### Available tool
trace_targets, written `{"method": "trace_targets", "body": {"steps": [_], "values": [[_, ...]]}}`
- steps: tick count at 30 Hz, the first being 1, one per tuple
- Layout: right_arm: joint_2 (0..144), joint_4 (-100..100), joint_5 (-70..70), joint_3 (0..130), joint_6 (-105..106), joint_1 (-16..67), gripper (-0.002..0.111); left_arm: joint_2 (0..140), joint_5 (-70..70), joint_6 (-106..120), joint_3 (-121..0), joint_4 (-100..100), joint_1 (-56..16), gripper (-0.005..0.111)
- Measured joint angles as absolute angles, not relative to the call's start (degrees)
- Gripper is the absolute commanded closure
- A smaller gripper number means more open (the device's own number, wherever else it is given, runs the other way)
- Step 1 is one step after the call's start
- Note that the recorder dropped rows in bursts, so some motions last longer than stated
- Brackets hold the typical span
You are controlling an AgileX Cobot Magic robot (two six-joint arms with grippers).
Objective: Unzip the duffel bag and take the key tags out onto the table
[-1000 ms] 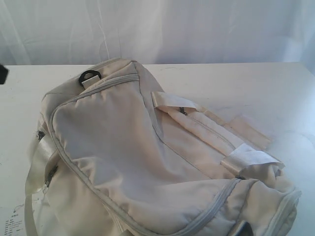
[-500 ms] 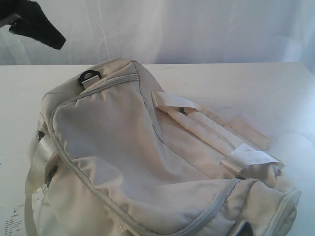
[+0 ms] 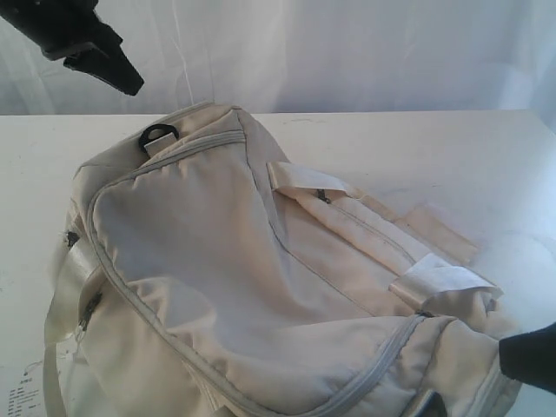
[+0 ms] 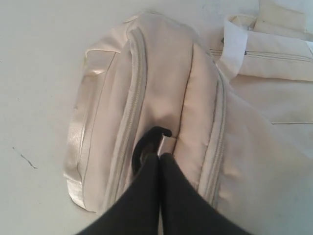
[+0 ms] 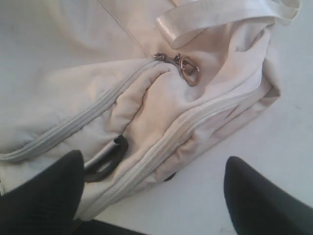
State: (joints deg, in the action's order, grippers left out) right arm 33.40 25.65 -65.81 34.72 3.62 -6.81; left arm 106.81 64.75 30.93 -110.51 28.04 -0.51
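Looks black and smooth. Has tapered fingers on the left pincer [image 4: 159,156], the same kind on the right pincer [image 5: 152,171].

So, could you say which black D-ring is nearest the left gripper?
The D-ring at the duffel bag's far-left end; the second D-ring is beside the right gripper.

Right gripper [image 3: 523,358] newly in, left gripper [image 3: 129,84] farther in.

White table [image 3: 434,148]; cream duffel bag [image 3: 234,261] on it, one pale strap [image 3: 434,230] flat on the tabletop
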Motion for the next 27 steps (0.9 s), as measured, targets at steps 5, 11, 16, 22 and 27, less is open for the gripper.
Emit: {"method": "trace_targets", "body": {"steps": [5,11,16,22,27], "values": [[37.52,25.88,-61.36,31.74,3.46,-6.81,0.034,108.63,64.75,33.97,-111.1,27.82,-0.51,0.068],[43.79,28.13,-57.98,28.85,3.46,-6.81,0.034,110.41,64.75,34.53,-111.1,27.82,-0.51,0.034],[48.23,31.5,-56.2,28.73,5.17,-6.81,0.037,113.11,64.75,34.53,-111.31,28.81,-0.51,0.049],[52.13,32.54,-54.63,28.73,5.54,-6.81,0.063,116.19,64.75,34.43,-111.31,28.73,-0.51,0.085],[54.95,32.54,-51.9,28.73,6.33,-6.81,0.096,116.33,64.75,34.43,-111.31,26.11,-0.51,0.107]]}}
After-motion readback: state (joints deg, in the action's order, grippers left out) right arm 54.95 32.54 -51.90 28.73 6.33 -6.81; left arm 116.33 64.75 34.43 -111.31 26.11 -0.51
